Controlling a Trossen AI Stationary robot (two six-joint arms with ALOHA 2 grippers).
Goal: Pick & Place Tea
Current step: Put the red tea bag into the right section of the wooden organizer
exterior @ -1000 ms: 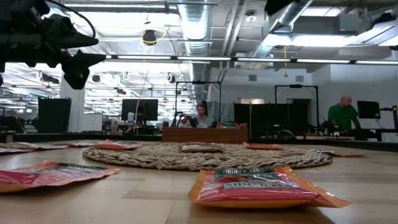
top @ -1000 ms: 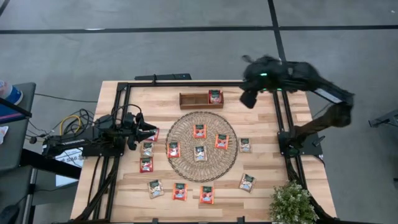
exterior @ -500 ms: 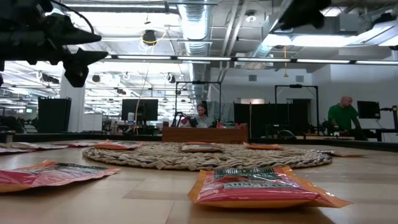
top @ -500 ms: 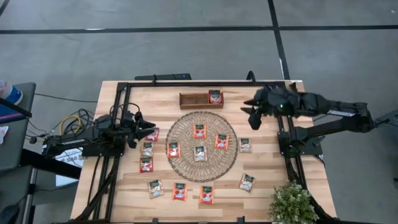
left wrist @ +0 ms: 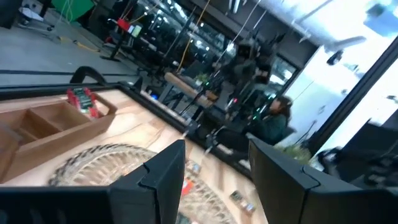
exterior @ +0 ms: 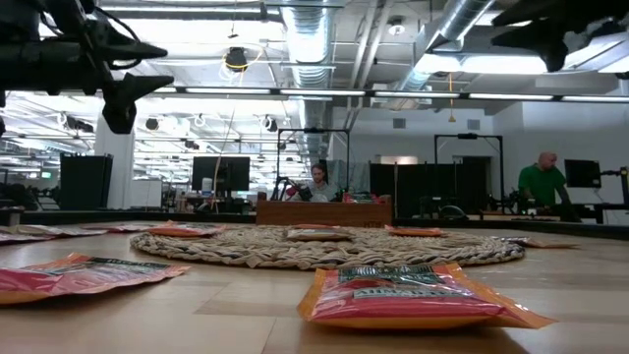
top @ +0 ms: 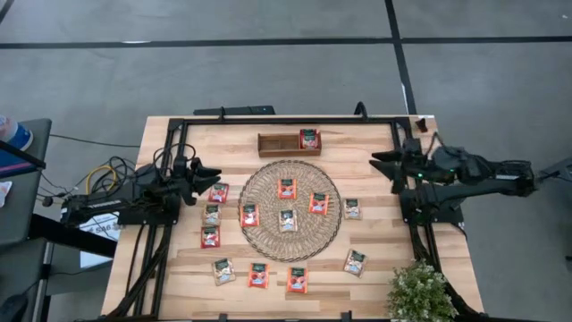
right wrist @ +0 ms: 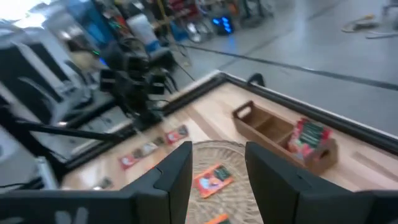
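Note:
Red-orange and pale tea sachets lie flat on the round woven mat [top: 290, 210], such as one [top: 286, 188], and on the bare wood around it, such as one [top: 210, 236] and one [exterior: 418, 293]. One red sachet [top: 309, 139] stands in the right end of the wooden tray [top: 277, 144]. My left gripper [top: 211, 172] hovers open above the table's left side, just beyond the sachet [top: 219, 192]. My right gripper [top: 381, 163] is open and empty in the air near the table's right rail. Both wrist views show a clear gap between the fingers [left wrist: 163, 174] [right wrist: 175, 171].
A black frame rail [top: 286, 120] runs around the table. A potted plant [top: 418, 293] stands at the near right corner. Yellow cables [top: 105, 174] lie off the left edge. People [exterior: 539, 182] are at desks in the room beyond the far edge.
My right arm has swung away from the tray's right end toward the table's right edge and stretched out level, gripper still open and empty. My left gripper has drifted a little toward the far edge. No sachet has moved.

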